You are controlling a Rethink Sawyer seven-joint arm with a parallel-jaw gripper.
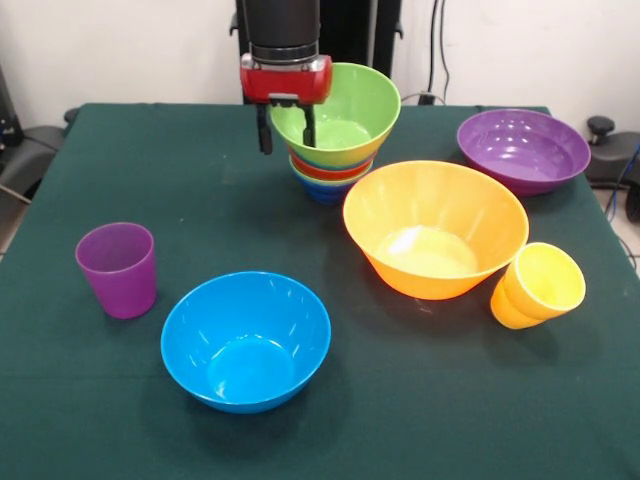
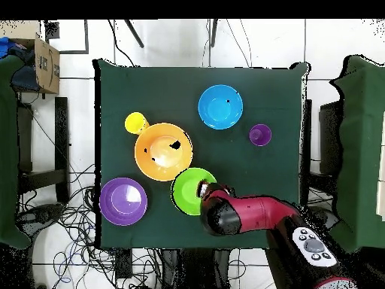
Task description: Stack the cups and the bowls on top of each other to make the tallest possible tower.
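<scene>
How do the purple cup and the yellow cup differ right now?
The purple cup stands upright; the yellow cup is tilted, its mouth turned toward the front camera. The purple cup has straight sides; the yellow cup has a stepped, bulging lower half. Both are loose on the table, away from the end effector.

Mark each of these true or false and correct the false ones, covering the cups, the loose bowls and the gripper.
1. The purple cup stands upright on the table. True.
2. The yellow cup stands upright. False: it is tilted, leaning by the large orange bowl.
3. The large green bowl tops the tower. True.
4. The large blue bowl holds a cup. False: it is empty.
5. The gripper is at the purple bowl. False: its fingers straddle the green bowl's rim.
</scene>
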